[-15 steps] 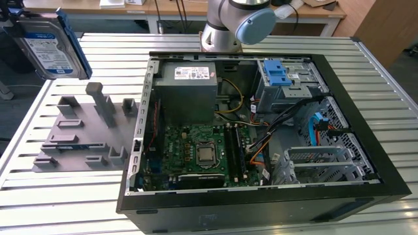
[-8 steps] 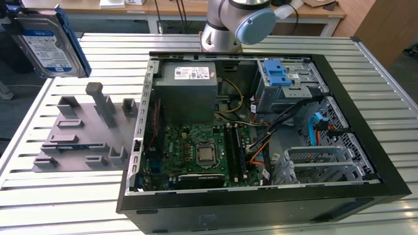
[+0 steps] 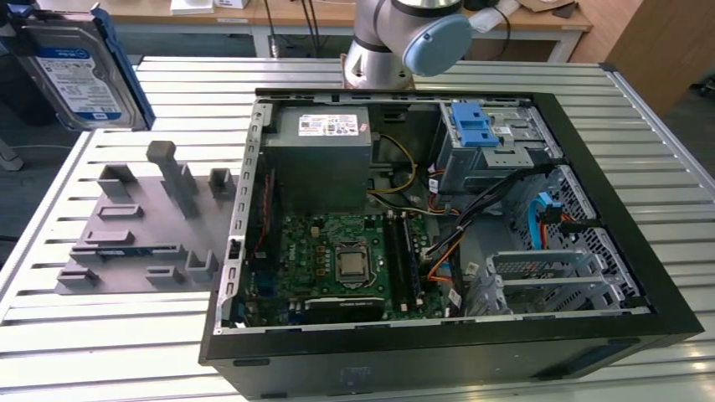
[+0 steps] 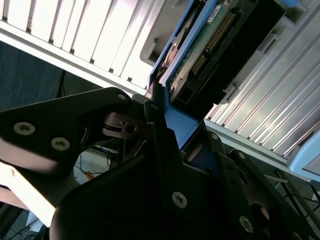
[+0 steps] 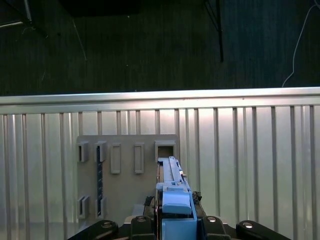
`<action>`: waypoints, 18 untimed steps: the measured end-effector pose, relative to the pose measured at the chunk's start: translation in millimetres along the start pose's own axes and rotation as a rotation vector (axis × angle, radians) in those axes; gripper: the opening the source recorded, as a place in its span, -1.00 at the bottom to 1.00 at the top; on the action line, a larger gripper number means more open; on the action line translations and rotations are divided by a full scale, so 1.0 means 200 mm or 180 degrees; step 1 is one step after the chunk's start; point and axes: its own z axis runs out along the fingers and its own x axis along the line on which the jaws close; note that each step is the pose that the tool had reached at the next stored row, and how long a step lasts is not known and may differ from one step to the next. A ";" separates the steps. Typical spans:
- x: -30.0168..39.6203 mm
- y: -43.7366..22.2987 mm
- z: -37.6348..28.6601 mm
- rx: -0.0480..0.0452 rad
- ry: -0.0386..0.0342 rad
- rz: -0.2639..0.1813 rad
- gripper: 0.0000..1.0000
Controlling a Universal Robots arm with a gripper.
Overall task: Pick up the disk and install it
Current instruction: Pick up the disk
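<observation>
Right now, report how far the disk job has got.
Done: the disk is picked up and hangs in the air above the grey holder tray, at the exterior view's left. In hand: the gripper is shut on its blue carrier in the second wrist view. Left: the install. The disk is outside the open computer case, well apart from the drive cage.

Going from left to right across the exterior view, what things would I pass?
disk → grey holder plate → motherboard inside the open computer case → drive cage with blue latches
</observation>
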 end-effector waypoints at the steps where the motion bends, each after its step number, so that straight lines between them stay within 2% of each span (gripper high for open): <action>1: 0.000 0.000 -0.002 0.0000 0.0000 0.0000 -0.27; 18: -0.002 0.000 -0.039 0.0000 0.0000 0.0000 -0.27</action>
